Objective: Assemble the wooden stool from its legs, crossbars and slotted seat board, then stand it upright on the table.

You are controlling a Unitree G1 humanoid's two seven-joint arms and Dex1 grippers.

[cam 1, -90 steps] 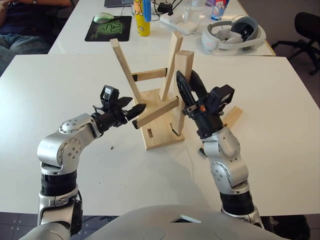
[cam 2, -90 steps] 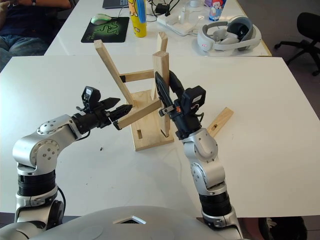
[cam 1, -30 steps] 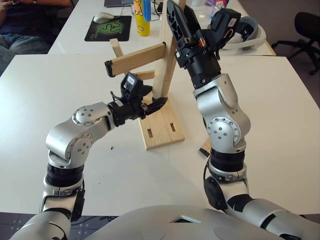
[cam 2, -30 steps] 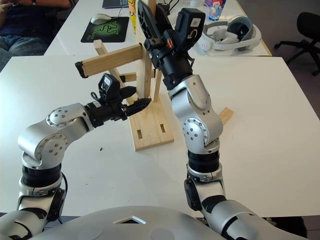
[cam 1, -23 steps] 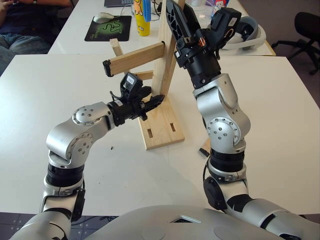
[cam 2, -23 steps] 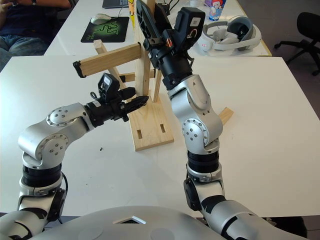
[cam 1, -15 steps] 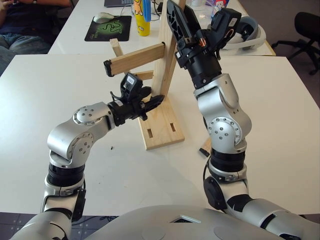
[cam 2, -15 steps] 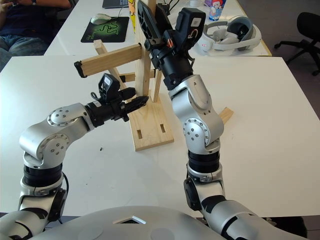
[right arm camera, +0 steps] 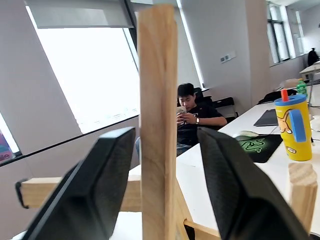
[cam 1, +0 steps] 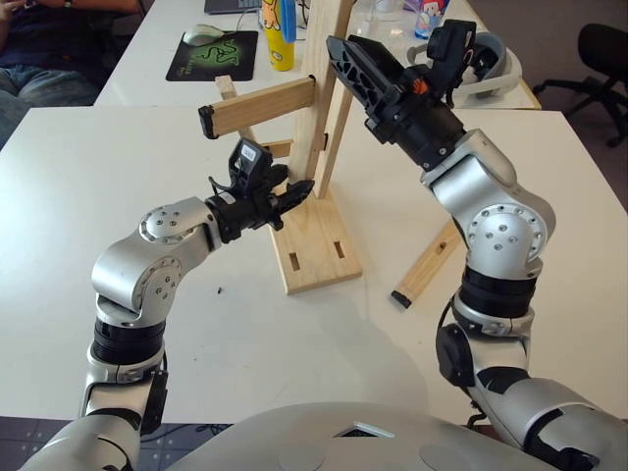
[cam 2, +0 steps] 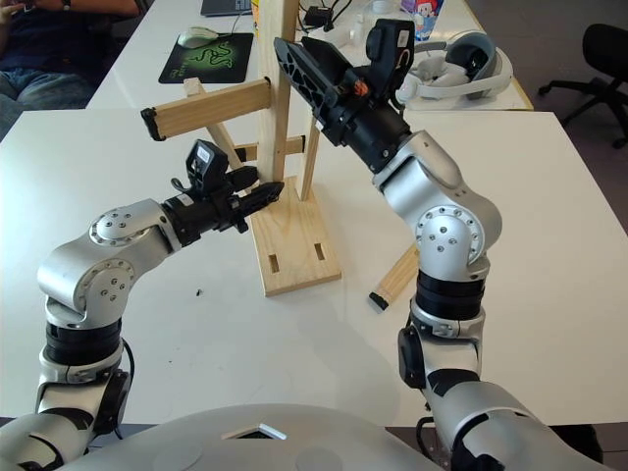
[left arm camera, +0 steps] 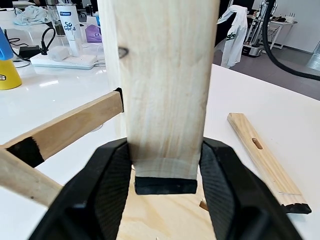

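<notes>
the left gripper [cam 1: 299, 190] is seen closed on the foot of an upright leg [cam 1: 324, 93], with its fingers [left arm camera: 107, 185] pressed against both sides of the wood just above the leg's black-tipped end. directly under that gripper the slotted seat board [cam 1: 316, 235] is lying flat on the white table [cam 1: 98, 177], and the leg's end is held well above it; the two are not touching. higher up the same leg, the right gripper [cam 1: 336, 49] is set astride the wood with its fingers [right arm camera: 100, 190] spread, and a gap is visible between the leg and at least one finger, so nothing is gripped there. a crossbar [cam 1: 260, 106] with a black end is carried by the leg between the two grippers and juts out above the left gripper, towards the robot's left. beyond the left gripper a slanted leg [cam 1: 228, 90] is standing from the board. a loose wooden bar [cam 1: 427, 263] is lying on the table below the right arm, well apart from both grippers.
</notes>
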